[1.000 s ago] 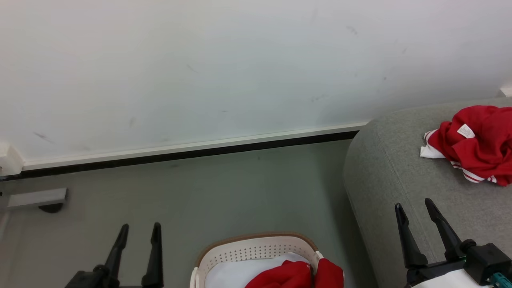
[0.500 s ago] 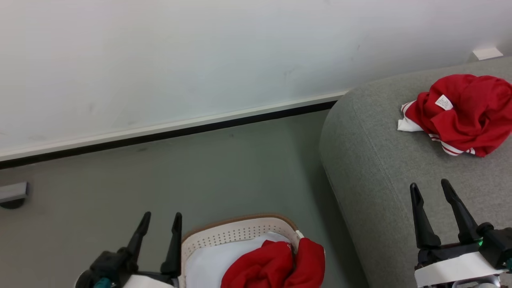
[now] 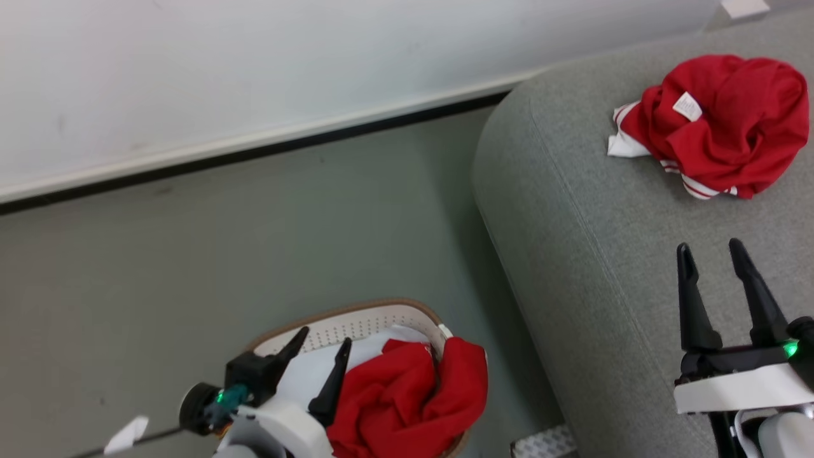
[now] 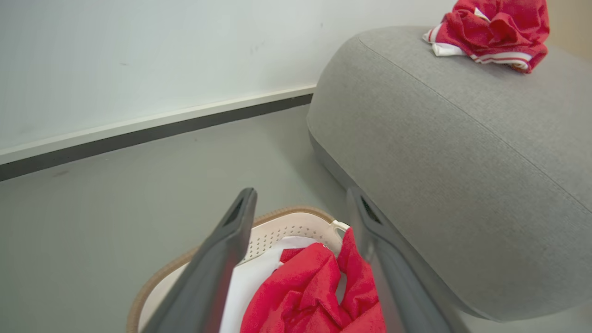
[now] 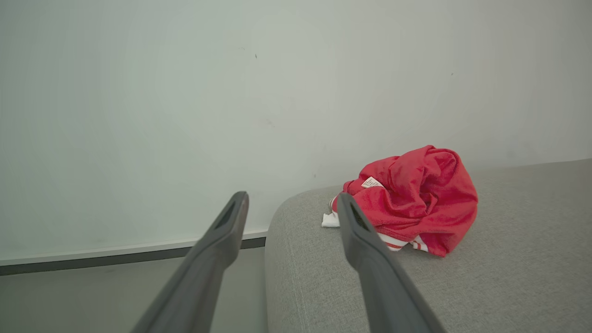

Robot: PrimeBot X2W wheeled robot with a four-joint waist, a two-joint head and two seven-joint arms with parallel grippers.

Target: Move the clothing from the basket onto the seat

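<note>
Left gripper (image 3: 325, 337), spread wide and empty, hovers over the near basket (image 3: 356, 312). Red clothing (image 3: 400, 401) lies inside, yet to move. One garment (image 3: 718, 124) already rests far right on the seat (image 3: 604, 254) — right gripper (image 3: 710, 247) likewise wide, empty.

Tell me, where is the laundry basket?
In the head view the basket sits on the floor at bottom centre, just left of the grey seat, red clothing heaped inside.

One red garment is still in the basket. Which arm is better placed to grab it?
The left. Its open left gripper hangs over the basket, right beside the red garment. The right gripper, also open, is over the sofa, away from the basket.
</note>
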